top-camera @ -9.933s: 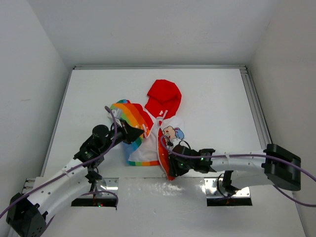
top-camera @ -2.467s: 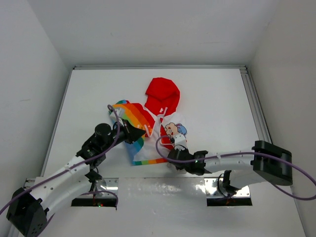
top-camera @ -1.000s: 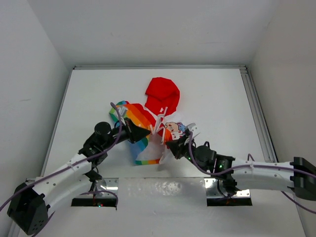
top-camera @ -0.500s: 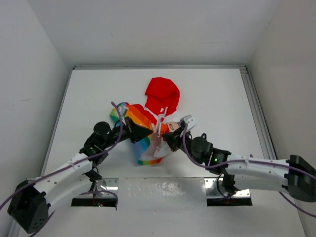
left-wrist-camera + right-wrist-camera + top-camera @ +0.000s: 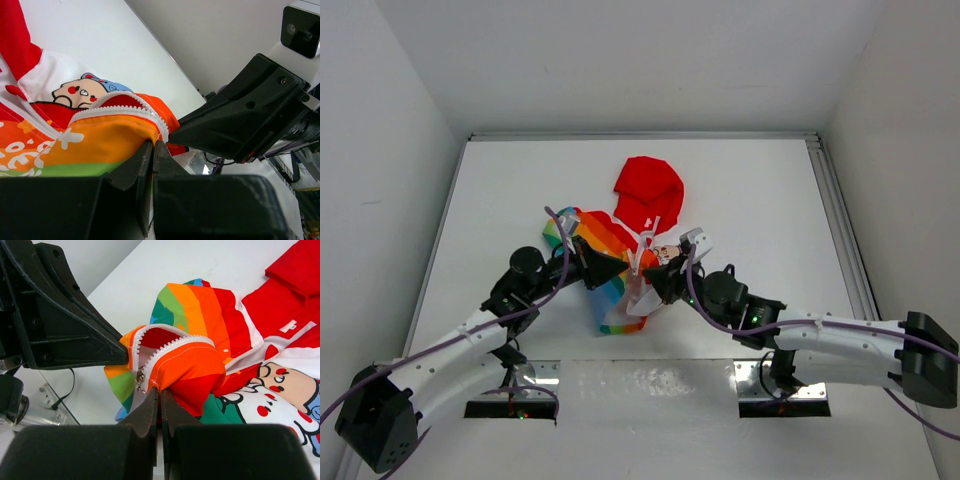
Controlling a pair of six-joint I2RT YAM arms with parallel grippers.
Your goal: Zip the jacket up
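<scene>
Desk (image 5: 760, 200): white, walled on three sides. The jacket (image 5: 610, 235) lies near the middle, just ahead of both arms.
Lie of the jacket: red hood (image 5: 650, 190) flat, pointing away from the arms. Rainbow sleeve (image 5: 582, 228) spread to the left. The lower hem is bunched and lifted off the desk between the two arms.
Left fingers (image 5: 620, 268): together, clamped on an orange fold of the lower front edge, just below its white zipper teeth (image 5: 115, 108).
Right fingers (image 5: 658, 280): together, pinching the other orange edge right under its own row of teeth. In the right wrist view a small metal slider (image 5: 139, 376) hangs just to the left of the pinch.
Gap between the arms: the tips are near, almost nose to nose. No contact that I can make out.
Zip: open along all I can see. The two rows of teeth curve apart at the hem and run separately up toward the collar. Cartoon print (image 5: 285, 385) is exposed on the white front.
Done, by my reading: both front edges are picked up at the hem and brought close together.
Left to do: mate the bottom ends in the slider, then draw it up to the collar. I judge the closing itself not yet begun.
Unclear: whether the loose end already sits in the slider; folds hide it.
</scene>
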